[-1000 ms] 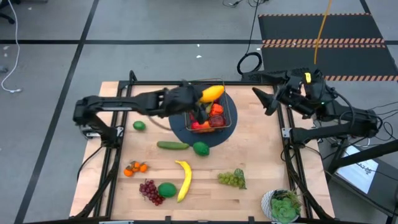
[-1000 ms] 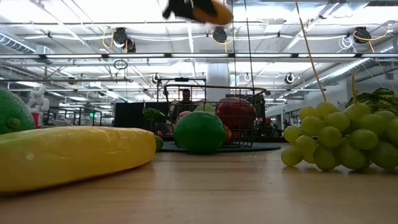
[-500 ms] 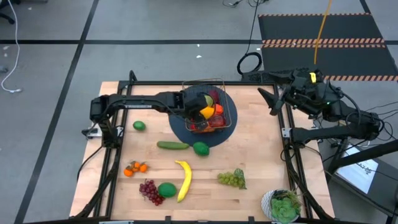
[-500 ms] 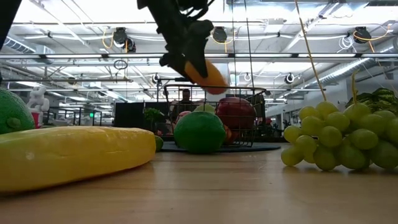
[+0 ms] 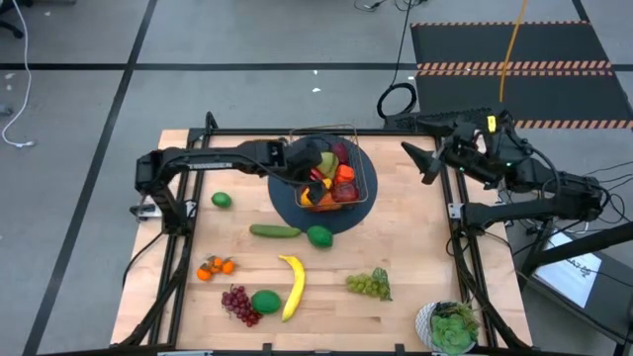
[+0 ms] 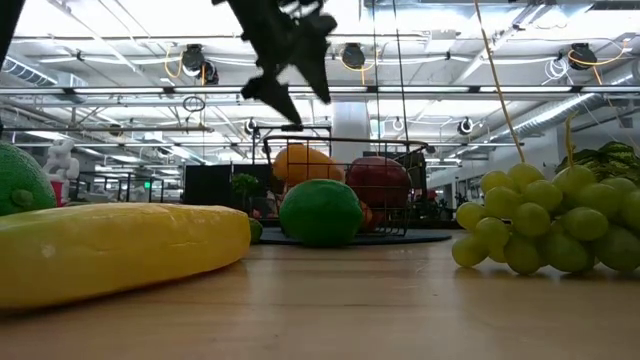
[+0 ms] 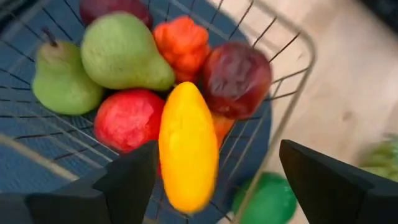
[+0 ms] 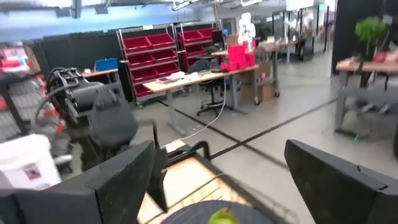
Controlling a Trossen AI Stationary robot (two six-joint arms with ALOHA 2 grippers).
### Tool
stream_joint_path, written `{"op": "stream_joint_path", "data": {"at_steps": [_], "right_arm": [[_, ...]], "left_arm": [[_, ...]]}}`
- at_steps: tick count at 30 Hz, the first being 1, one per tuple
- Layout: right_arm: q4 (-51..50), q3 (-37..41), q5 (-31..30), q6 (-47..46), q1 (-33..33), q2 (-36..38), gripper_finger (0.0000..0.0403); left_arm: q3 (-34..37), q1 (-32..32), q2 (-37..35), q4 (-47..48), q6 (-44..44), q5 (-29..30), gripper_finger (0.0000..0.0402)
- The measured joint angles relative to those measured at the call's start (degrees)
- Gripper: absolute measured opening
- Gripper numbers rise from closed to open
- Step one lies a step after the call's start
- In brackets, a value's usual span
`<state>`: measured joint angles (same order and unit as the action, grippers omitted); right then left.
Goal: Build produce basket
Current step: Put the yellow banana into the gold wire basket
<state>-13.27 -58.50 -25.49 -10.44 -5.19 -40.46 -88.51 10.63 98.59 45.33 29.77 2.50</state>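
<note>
The wire basket [image 5: 370, 184] stands on a round dark-blue mat [image 5: 341, 218] at the table's far middle. It holds green pears [image 7: 118, 53], red apples [image 7: 127, 118] and an orange-yellow mango [image 7: 186, 146], which lies on top of the other fruit. My left gripper [image 5: 315, 170] hovers open just above the basket, its fingers on either side of the mango in the left wrist view and clear of it in the low view [image 6: 290, 75]. My right gripper [image 5: 425, 163] waits open at the table's far right edge.
On the bare wood lie a lime [image 5: 222, 200], a cucumber [image 5: 274, 231], a green fruit [image 5: 318, 235], oranges [image 5: 215, 266], a banana [image 5: 293, 285], purple grapes [image 5: 237, 304], another green fruit [image 5: 265, 302] and green grapes [image 5: 368, 284]. A potted plant [image 5: 450, 326] stands at the near right corner.
My left gripper carried the mango down from above the basket's far side into the basket, opened and let it go. The mango now lies on the fruit in the basket.
</note>
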Motion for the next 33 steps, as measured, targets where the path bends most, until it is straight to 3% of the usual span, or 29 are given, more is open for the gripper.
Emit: {"op": "stream_joint_path", "data": {"at_steps": [7,12,15,24,30,33], "right_arm": [[-2.1,0.0,2.5,-23.4,0.0,-3.2,0.0357],[-1.2,0.0,14.2,-38.6,0.3,-6.6,0.0357],[-1.1,0.0,18.1,-44.9,2.4,-9.2,0.0357],[3.5,0.0,13.6,-54.4,12.6,-18.8,0.0357],[4.3,0.0,10.9,-58.1,18.7,-24.3,0.0357],[4.9,0.0,9.4,-59.5,20.3,-26.3,0.0357]], "left_arm": [[0.0,0.0,-8.4,1.7,1.3,0.0,0.0289],[-0.1,-0.4,-13.6,5.2,-0.2,0.0,0.0241],[-0.1,-1.2,-16.7,6.7,-0.8,-0.1,0.0214],[-0.1,-6.5,-21.8,12.5,-0.5,0.3,0.0143],[-0.1,-16.1,-21.9,15.9,4.6,1.0,0.0111],[-0.1,-22.9,-21.9,16.2,7.6,5.1,0.01]]}}
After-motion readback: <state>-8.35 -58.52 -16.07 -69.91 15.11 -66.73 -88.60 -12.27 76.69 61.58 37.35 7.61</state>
